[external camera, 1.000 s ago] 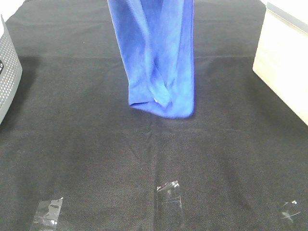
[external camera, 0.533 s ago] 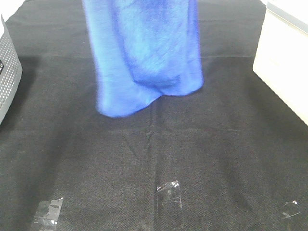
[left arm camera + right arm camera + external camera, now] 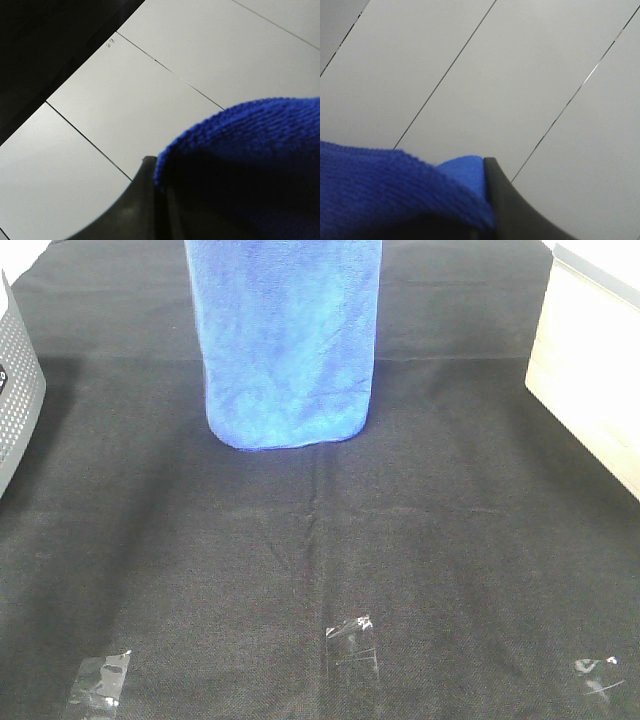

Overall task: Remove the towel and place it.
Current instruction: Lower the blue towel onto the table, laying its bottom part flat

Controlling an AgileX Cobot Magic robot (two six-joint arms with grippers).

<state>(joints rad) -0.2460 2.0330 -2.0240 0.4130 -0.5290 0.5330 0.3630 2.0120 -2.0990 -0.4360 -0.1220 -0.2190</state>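
Exterior high view, items listed left to right:

- Basket [image 3: 14, 390]: grey, perforated wall, cut off by the left edge, standing at the left border of the black cloth
- Black cloth [image 3: 300, 540]: covers the whole work surface, lying flat with faint creases through the middle
- Tape, first piece [image 3: 97, 683]: clear, stuck to the black cloth at the near left
- Towel [image 3: 285, 340]: bright royal blue, hanging upright as one broad panel over the far middle of the black cloth. Its top runs out of the upper edge and its rounded lower hem is down at the cloth; whether the hem touches cannot be told. Well apart from basket and box
- Tape, second piece [image 3: 352, 640]: clear, near middle, on the near side of the towel
- Tape, third piece [image 3: 598, 678]: clear, near right corner
- Box [image 3: 585, 370]: pale, light-wood side, cut off by the right edge

Left wrist view:
- Left gripper [image 3: 159, 172]: one dark finger in sight, with the towel [image 3: 240, 165] bunched tight against its tip. The opposing finger is buried under the blue pile; the gripper is closed on the towel
- White panels [image 3: 150, 75] with thin dark seams behind

Right wrist view:
- Right gripper [image 3: 485, 172]: one dark finger in sight, a towel [image 3: 385, 190] fold pressed to its inner face, clamped on the towel
- White panels [image 3: 520, 75] with thin seams behind
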